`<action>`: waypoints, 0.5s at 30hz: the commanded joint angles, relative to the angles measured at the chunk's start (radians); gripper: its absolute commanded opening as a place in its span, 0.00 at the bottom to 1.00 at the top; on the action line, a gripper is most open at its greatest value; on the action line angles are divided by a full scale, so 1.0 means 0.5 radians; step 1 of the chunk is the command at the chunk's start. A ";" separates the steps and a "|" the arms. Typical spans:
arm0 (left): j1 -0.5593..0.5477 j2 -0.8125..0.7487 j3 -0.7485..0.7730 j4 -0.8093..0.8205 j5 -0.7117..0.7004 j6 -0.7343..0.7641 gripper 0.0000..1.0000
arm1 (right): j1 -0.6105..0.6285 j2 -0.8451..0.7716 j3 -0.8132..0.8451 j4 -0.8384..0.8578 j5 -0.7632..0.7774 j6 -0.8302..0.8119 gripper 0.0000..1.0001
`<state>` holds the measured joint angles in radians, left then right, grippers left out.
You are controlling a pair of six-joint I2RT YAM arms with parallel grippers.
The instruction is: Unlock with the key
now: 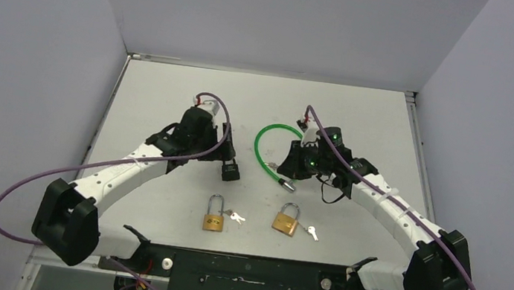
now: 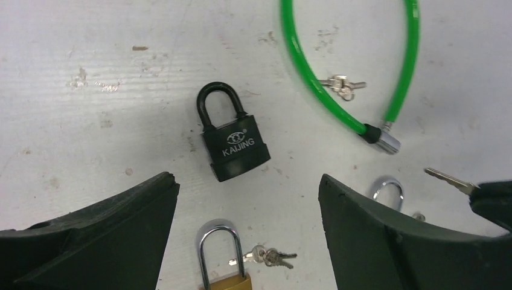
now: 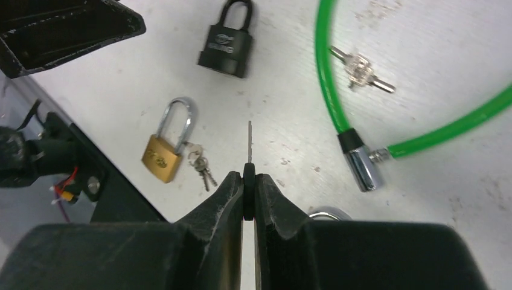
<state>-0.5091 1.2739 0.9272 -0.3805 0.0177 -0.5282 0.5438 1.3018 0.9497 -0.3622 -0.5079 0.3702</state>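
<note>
While the left end effector [image 2: 247, 181] hangs with its fingers spread wide over the black padlock [image 2: 232, 142], the right end effector [image 3: 249, 181] pinches a key [image 3: 249, 142] by its head, fingers pressed together on it, the blade pointing straight out above the bench [image 1: 170, 96]. The black padlock lies flat at mid-bench with its shackle seated in the body and nothing touching it. From above, it sits just beside the left arm's fingertips. To its right a green cable lock [image 3: 329, 78] curls in a closed loop, its two ends joined at the metal barrel, with a key bunch [image 3: 361, 67] inside the curve. Nearer the arm bases lie a brass padlock [image 1: 212, 220] and a second brass padlock [image 1: 286, 222], each flat on the bench with small keys just beside it.
</note>
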 commanded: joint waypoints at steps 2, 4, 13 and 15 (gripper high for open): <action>-0.071 0.327 0.116 -0.034 -0.468 -0.392 0.83 | 0.000 -0.160 -0.198 0.222 0.421 0.227 0.00; -0.112 0.439 0.162 -0.036 -0.493 -0.438 0.83 | -0.003 -0.190 -0.261 0.253 0.442 0.278 0.00; -0.303 0.873 0.419 -0.202 -0.645 -0.584 0.84 | -0.015 -0.183 -0.398 0.275 0.487 0.266 0.00; -0.331 0.964 0.497 -0.305 -0.739 -0.628 0.83 | -0.022 -0.170 -0.407 0.272 0.487 0.247 0.00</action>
<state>-0.6556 1.6981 1.0863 -0.4519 -0.2508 -0.7761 0.5423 1.2324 0.7513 -0.2817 -0.2966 0.4953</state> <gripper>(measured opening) 0.839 0.086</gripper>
